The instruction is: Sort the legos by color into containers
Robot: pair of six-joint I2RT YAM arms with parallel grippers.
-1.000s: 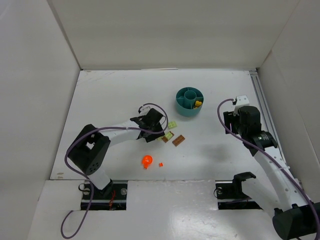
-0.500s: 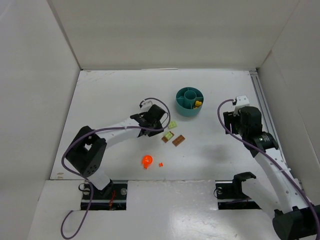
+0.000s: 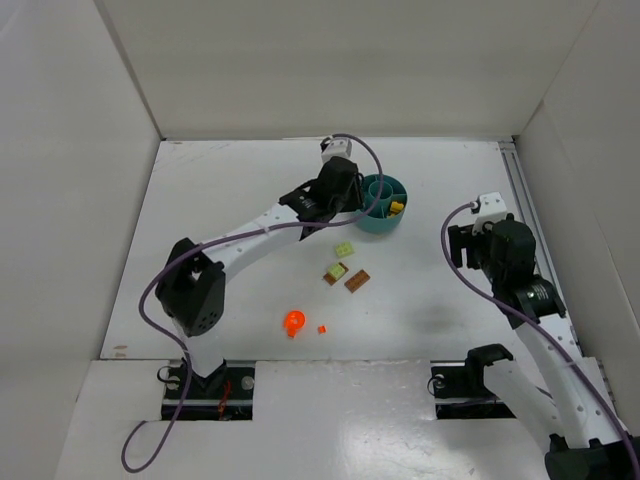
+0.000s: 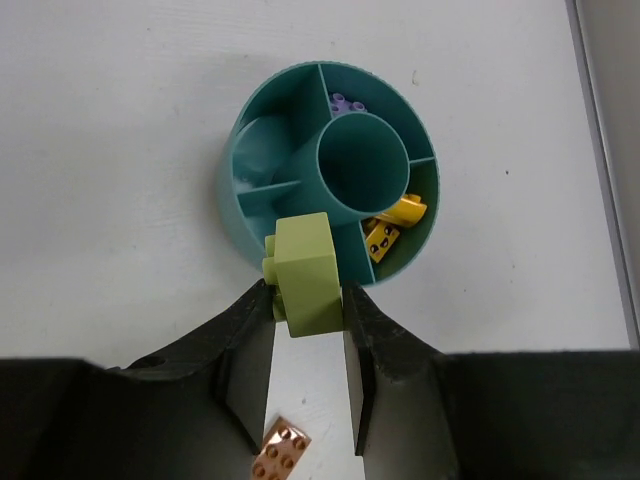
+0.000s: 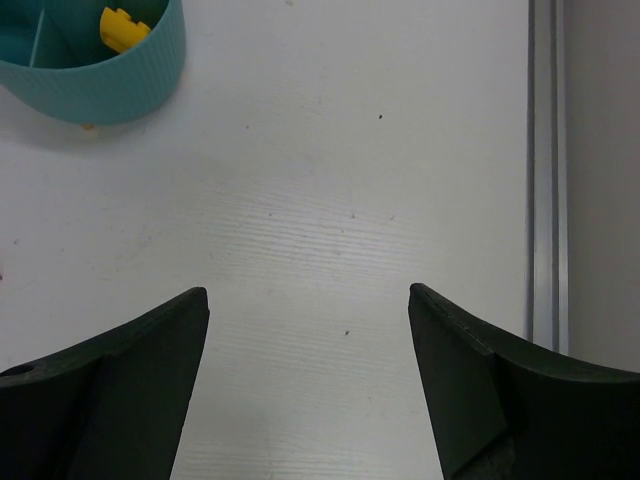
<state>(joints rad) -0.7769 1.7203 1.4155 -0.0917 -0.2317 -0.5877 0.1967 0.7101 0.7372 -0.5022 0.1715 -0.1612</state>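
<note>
Left wrist view: brown brick [image 4: 283, 453] seen on counter [image 4: 120, 150] below left fingers [image 4: 250, 340]. Pale green brick [image 4: 305, 272] clamped by them, held at tub [image 4: 243, 225] near rim. Yellow bricks [image 4: 385, 235], purple brick [image 4: 345, 103] lodged in wedges beyond. Right fingers [image 5: 130, 370] spread wide apart over counter.

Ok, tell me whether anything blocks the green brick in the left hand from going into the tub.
Nothing visible does. The left hand grips the green brick right over the near rim of the tub, with a bare wedge just beyond; purple lego and yellow bricks sit in other wedges.
</note>
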